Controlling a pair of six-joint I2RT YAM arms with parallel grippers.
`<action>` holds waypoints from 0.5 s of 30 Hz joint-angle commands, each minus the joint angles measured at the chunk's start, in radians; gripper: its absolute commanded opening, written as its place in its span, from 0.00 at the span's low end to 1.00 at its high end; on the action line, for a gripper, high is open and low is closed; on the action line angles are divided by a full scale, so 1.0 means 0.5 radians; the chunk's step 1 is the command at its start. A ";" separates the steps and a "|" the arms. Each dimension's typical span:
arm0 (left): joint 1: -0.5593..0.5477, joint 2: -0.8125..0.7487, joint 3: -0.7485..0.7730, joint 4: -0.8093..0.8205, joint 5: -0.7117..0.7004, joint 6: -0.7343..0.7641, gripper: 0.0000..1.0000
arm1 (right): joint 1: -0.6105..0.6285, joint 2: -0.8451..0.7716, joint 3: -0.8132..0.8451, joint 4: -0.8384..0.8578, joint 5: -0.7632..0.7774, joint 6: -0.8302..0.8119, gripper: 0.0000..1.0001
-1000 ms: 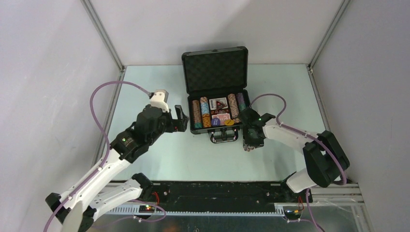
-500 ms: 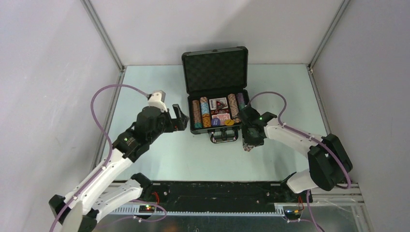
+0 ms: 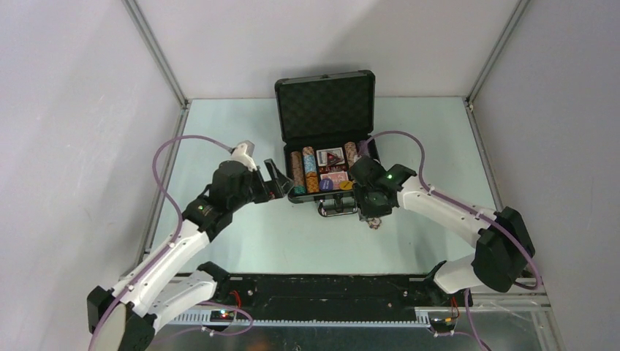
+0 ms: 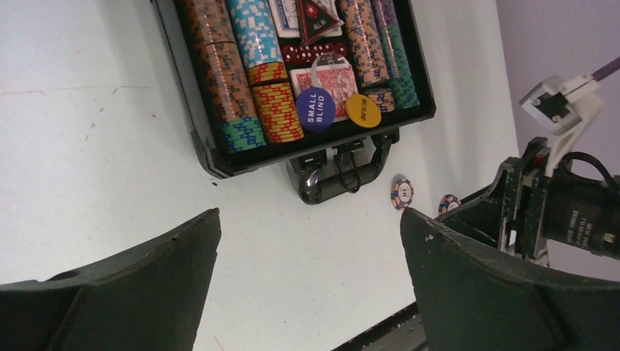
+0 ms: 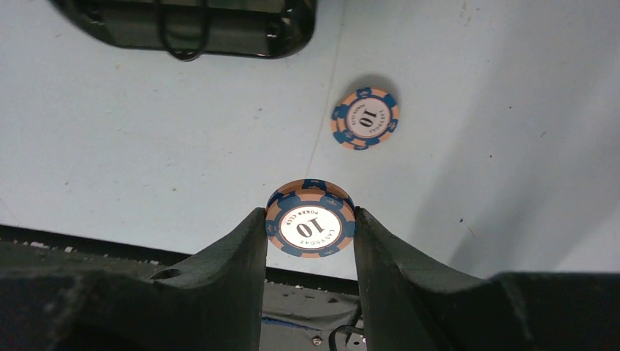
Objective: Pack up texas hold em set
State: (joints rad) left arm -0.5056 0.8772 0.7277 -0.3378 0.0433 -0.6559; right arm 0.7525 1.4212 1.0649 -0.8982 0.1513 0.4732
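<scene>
Right gripper (image 5: 309, 213) clamped on a 10 chip (image 5: 311, 228); second chip (image 5: 365, 118) lay just ahead. Left gripper (image 4: 308, 216) was spread wide, case (image 4: 219, 161) ahead.

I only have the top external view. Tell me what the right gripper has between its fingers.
Observer: The right gripper is shut on an orange and blue chip marked 10, gripped by its rim.
Operator: Check for loose chips near it.
Observer: One matching second chip lies flat on the table, beyond the held one and clear of the case handle.
Operator: Report the left gripper.
Observer: The left gripper is open and holds nothing.
</scene>
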 commanded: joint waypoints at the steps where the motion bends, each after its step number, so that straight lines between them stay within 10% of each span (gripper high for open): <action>1: 0.024 0.039 -0.056 0.203 0.178 -0.101 0.97 | 0.080 -0.037 0.162 -0.130 -0.027 -0.065 0.01; 15: 0.093 0.118 -0.303 0.618 0.529 -0.327 0.89 | 0.289 -0.076 0.496 -0.377 -0.144 -0.150 0.00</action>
State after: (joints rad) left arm -0.4679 0.9222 0.6033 -0.1467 0.2245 -0.7612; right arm 0.8703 1.4181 1.2411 -1.0256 0.1043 0.4278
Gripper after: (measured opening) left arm 0.906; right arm 0.470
